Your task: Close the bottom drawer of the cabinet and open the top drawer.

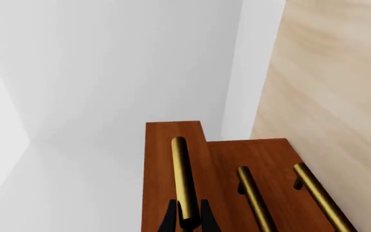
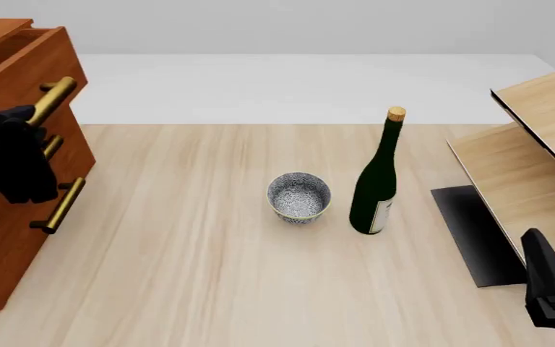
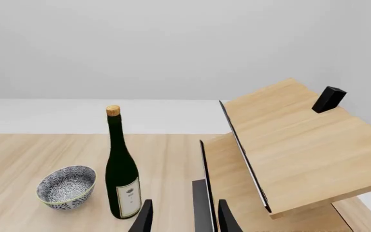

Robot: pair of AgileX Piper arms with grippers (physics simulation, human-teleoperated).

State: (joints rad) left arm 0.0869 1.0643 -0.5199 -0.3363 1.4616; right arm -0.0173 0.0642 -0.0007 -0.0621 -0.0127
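The cabinet (image 2: pixel 8 217) stands at the left edge of the surface (image 2: pixel 210 289) in the front view. Its top drawer (image 2: pixel 27 61) juts forward of the two fronts below it; what lies inside it cannot be seen from any view. The bottom drawer (image 2: pixel 17 246) sits flush with the middle drawer, its brass handle (image 2: pixel 63 206) slanting across its front.

The left end effector (image 1: pixel 187 217) is clamped on the top drawer's handle (image 1: pixel 182 179): in the left wrist view the brass bar runs between the two dark fingers (image 1: pixel 170 220), which press against its sides. In the front view the left arm's dark bulk (image 2: pixel 8 159) covers the lower part of that handle.

Near the middle of the surface stands a small patterned bowl (image 2: pixel 299 196), upright and with nothing showing inside. Just to its right is a dark green wine bottle (image 2: pixel 378 181), upright and corked; the two are near but apart.

At the right edge rises the pale slanted wooden furniture (image 2: pixel 538 144), with a black panel (image 2: pixel 470 231) lying at its foot. The right end effector (image 3: pixel 184 220) hovers low beside it, fingers spread with nothing between them, well apart from the bottle and the bowl.
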